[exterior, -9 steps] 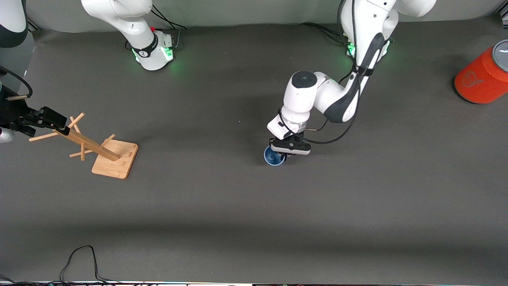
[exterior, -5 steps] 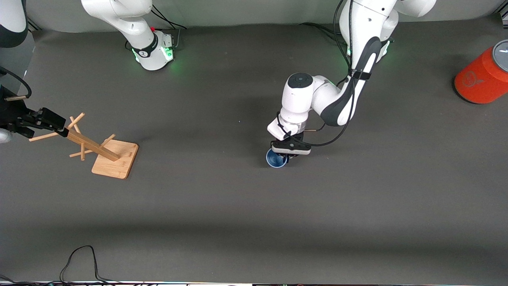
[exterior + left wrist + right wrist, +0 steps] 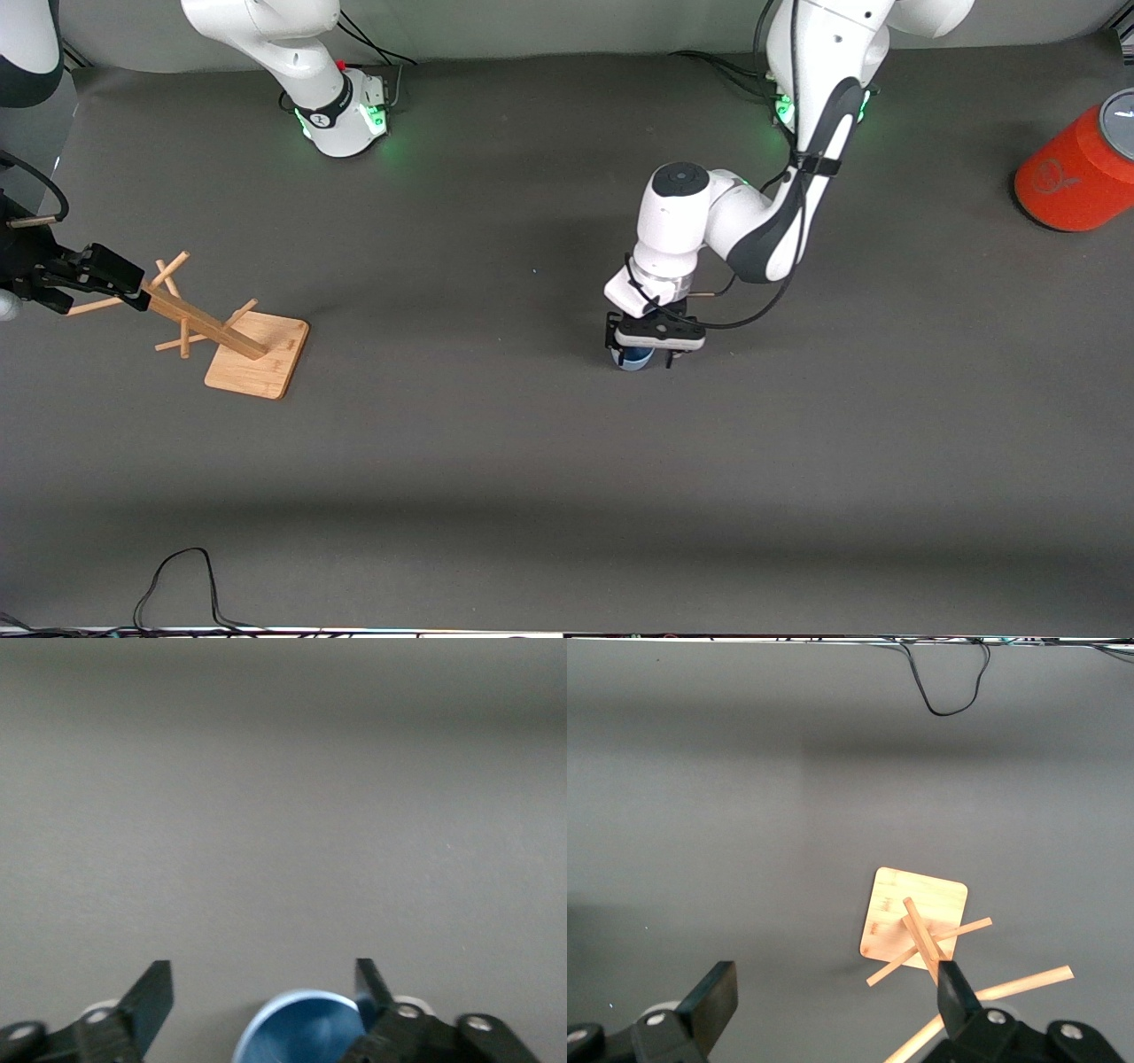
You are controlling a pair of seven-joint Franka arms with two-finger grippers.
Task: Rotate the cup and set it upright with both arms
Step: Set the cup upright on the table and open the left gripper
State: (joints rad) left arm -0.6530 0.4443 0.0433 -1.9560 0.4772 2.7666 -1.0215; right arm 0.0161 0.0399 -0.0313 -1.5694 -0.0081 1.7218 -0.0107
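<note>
The pale-blue cup (image 3: 633,359) stands on the grey mat mid-table, mostly hidden under my left gripper (image 3: 643,352). In the left wrist view the cup (image 3: 301,1032) shows its open mouth and blue inside between the spread fingers, close against one fingertip (image 3: 368,983). My left gripper (image 3: 264,981) is open around it. My right gripper (image 3: 133,288) is open and holds nothing. It hangs over the top of the wooden peg rack (image 3: 257,354) at the right arm's end. In the right wrist view the gripper (image 3: 837,988) looks down on the rack (image 3: 917,904).
An orange-red cylinder with a grey top (image 3: 1076,173) lies at the left arm's end near the bases. A black cable (image 3: 177,567) loops at the table edge nearest the front camera, and also shows in the right wrist view (image 3: 948,691).
The cup was held in the left gripper with its mouth showing. The left gripper has since opened and let go of it, and the cup has shifted slightly toward the left arm's end. The right gripper barely moved.
</note>
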